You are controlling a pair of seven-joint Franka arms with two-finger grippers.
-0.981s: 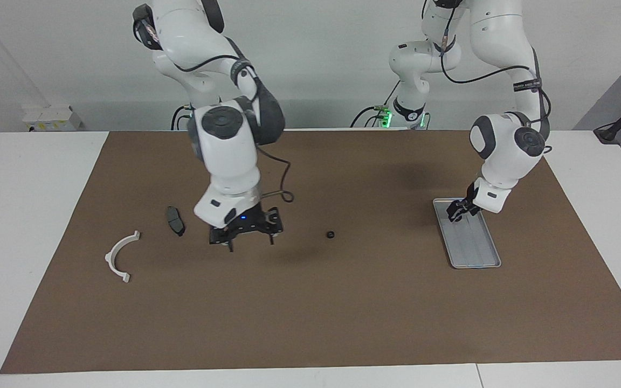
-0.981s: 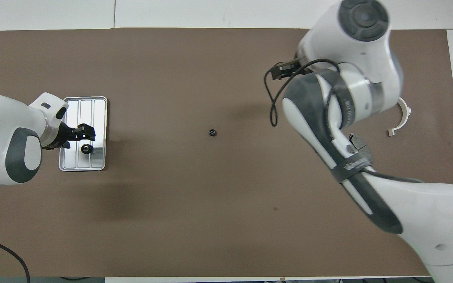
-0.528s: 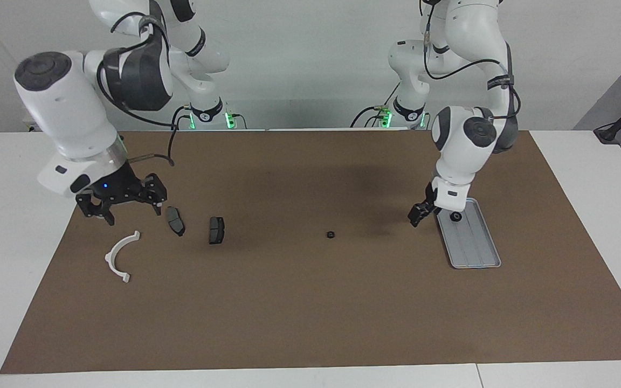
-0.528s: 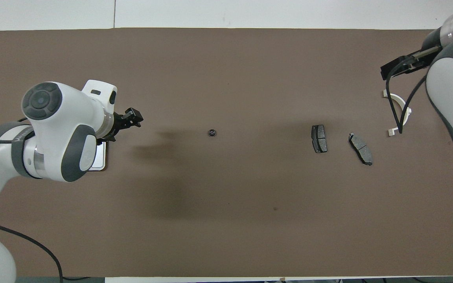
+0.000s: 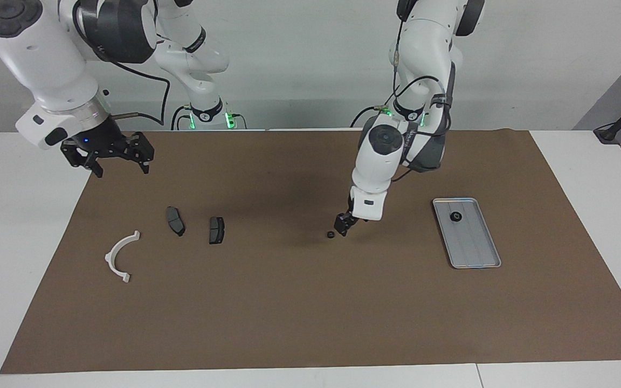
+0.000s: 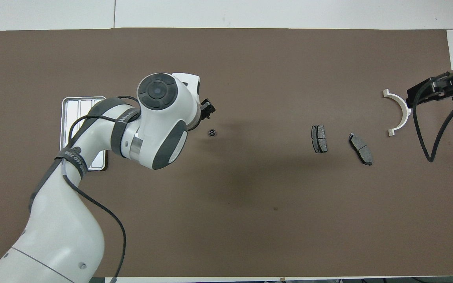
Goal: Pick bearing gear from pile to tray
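Here the left pincer (image 5: 343, 224) hangs beside the bearing gear (image 5: 330, 235).

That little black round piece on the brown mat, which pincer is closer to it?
Left. The left pincer hangs right beside the little black round piece, while the right pincer moves, raised over the mat's edge at the right arm's end.

A robot lab, not a home.

Two big white robot arms (image 5: 391, 151) stand at the top of the picture, bolted to a long white table (image 5: 19, 215) with a brown mat (image 5: 310, 302) on it. Little green lights (image 5: 388, 114) glow at their bases (black cables hang off them too). The wall (image 5: 299, 64) at the top is plain and grey.
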